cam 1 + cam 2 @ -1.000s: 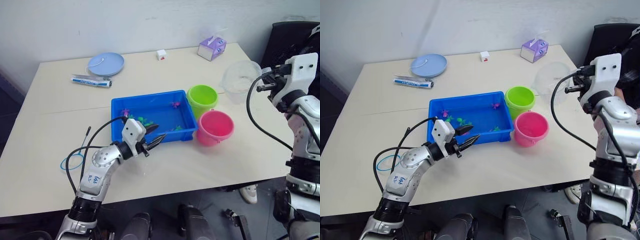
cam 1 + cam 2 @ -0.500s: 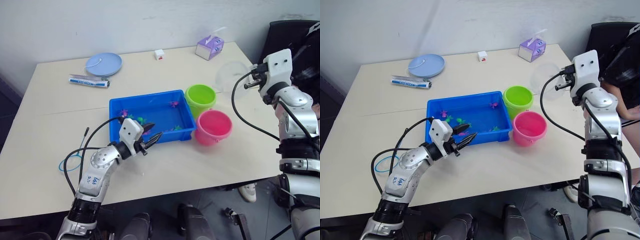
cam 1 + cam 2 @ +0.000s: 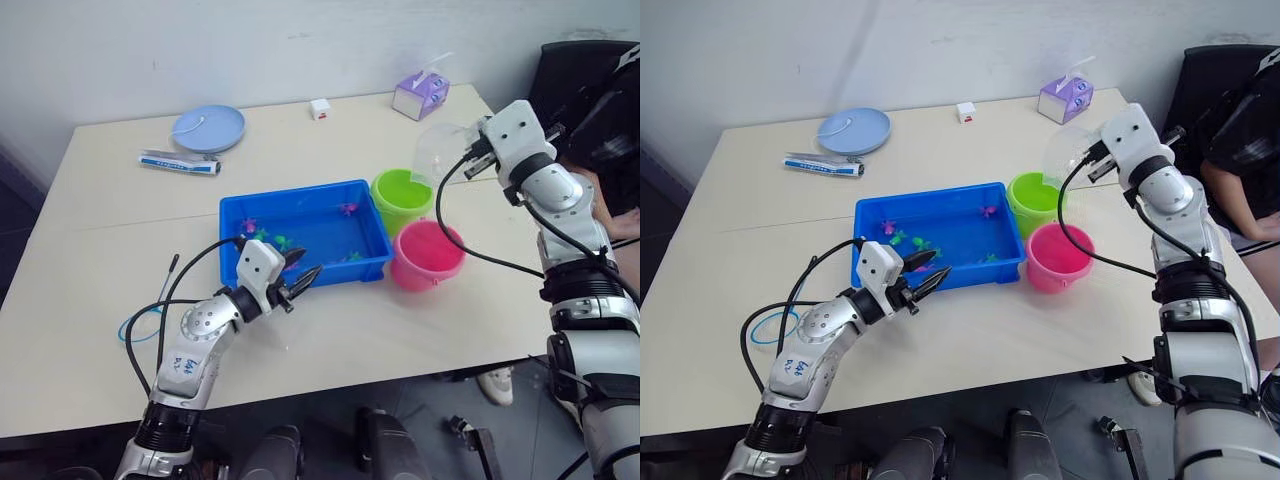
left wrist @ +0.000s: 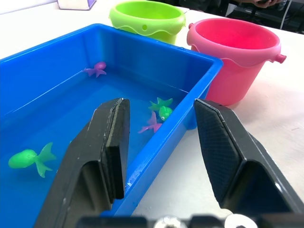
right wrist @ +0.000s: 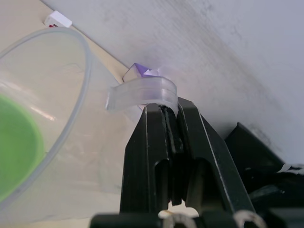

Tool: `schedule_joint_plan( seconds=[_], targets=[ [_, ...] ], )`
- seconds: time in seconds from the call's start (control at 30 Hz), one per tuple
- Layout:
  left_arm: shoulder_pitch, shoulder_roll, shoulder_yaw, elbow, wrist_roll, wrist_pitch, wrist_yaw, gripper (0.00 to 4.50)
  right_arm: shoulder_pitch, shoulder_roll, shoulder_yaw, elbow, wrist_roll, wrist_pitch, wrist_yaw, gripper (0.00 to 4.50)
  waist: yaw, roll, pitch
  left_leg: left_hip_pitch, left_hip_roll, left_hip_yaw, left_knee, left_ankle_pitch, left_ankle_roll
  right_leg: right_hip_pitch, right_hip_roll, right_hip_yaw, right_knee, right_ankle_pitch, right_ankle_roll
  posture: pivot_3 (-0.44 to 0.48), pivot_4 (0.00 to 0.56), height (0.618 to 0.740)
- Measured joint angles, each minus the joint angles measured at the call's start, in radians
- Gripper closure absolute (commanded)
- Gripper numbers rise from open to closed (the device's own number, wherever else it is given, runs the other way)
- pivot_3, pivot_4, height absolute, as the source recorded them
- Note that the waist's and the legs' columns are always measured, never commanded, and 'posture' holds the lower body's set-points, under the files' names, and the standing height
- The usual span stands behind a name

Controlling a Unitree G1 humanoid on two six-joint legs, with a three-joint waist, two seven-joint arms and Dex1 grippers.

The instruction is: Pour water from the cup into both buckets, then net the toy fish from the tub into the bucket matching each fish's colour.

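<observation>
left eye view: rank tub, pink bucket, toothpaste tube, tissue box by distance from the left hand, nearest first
1. tub: right at the left hand, whose fingertips reach its near edge.
2. pink bucket: to the hand's right, just past the tub's right end.
3. toothpaste tube: beyond the tub, toward the table's far left.
4. tissue box: far right corner of the table.

Beige table [image 3: 120, 200] with tub [image 3: 305, 232], buckets [image 3: 415, 225], net [image 3: 150, 320].
</observation>
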Motion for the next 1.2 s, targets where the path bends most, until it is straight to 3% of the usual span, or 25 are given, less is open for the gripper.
schedule_joint_plan(
  seconds=[0.63, 1.2],
  targets=[
    [0.004, -0.003, -0.003, -0.029, 0.000, 0.024, 0.014, 2.10, -0.072, -0.034, 0.120, 0.177, -0.225, -0.320, -0.162, 3.87, -0.018, 0.000, 0.000, 0.000, 0.000, 0.000, 0.000, 0.000, 0.000, 0.000, 0.000, 0.000, 0.000, 0.000, 0.000, 0.000, 0.150, 0.740],
    [0.031, -0.004, -0.003, -0.065, 0.000, 0.048, 0.031, 2.10, -0.130, -0.060, 0.204, 0.255, -0.362, -0.455, -0.292, 3.87, -0.021, 0.000, 0.000, 0.000, 0.000, 0.000, 0.000, 0.000, 0.000, 0.000, 0.000, 0.001, 0.000, 0.000, 0.000, 0.000, 0.150, 0.740]
  ],
)
